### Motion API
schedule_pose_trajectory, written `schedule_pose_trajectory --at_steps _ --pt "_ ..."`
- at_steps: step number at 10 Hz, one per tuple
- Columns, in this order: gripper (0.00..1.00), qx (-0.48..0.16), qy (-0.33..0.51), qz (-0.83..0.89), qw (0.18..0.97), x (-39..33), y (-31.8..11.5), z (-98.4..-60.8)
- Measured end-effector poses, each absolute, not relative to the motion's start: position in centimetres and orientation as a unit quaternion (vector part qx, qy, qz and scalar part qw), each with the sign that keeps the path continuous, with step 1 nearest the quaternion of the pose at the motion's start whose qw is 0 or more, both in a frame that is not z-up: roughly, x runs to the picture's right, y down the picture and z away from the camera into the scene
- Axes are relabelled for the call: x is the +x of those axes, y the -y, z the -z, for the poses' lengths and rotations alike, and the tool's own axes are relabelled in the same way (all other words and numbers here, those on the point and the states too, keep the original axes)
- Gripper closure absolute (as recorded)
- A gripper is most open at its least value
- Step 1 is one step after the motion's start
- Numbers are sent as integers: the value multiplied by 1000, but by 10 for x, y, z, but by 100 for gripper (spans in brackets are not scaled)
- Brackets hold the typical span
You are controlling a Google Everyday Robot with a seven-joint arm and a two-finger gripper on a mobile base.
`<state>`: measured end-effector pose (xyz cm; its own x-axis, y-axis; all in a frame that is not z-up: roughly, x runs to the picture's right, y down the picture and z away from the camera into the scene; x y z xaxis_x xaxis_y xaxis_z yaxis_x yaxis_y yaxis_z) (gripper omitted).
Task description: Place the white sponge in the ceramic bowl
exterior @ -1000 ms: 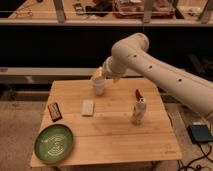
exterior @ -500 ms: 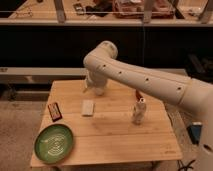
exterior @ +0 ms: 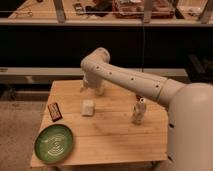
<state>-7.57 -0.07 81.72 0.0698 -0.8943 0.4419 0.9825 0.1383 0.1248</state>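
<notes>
One sponge, one bowl, and they sit well apart on the tabletop. The sponge lies flat left of the middle, while the bowl is down at the near left corner with only its pale rings showing inside. Between them, by the left edge, lies a dark packet, and over on the right stands a small white bottle with a red top. The arm reaches in from the right, bends, and its pincer hangs just behind the sponge, near it but apparently not on it. Whether the pincer is open or closed cannot be told from this view. The pick looks not yet made. The sponge should be very light and soft, so it will squash under a squeeze rather than slip. A grip across its shorter sides, low and centred, looks best. It lies thin on the wood, so the pincer must come right down to the surface. A gentle hold ought to be enough, and the shallow bowl offers a wide, forgiving target.
</notes>
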Motion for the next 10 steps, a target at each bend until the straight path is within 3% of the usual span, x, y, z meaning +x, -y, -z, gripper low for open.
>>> schedule_pose_trajectory --at_steps 5,10 --pt "35 -123 201 661 712 -68 -26 -885" --pt "35 -111 241 684 679 -93 -51 -902"
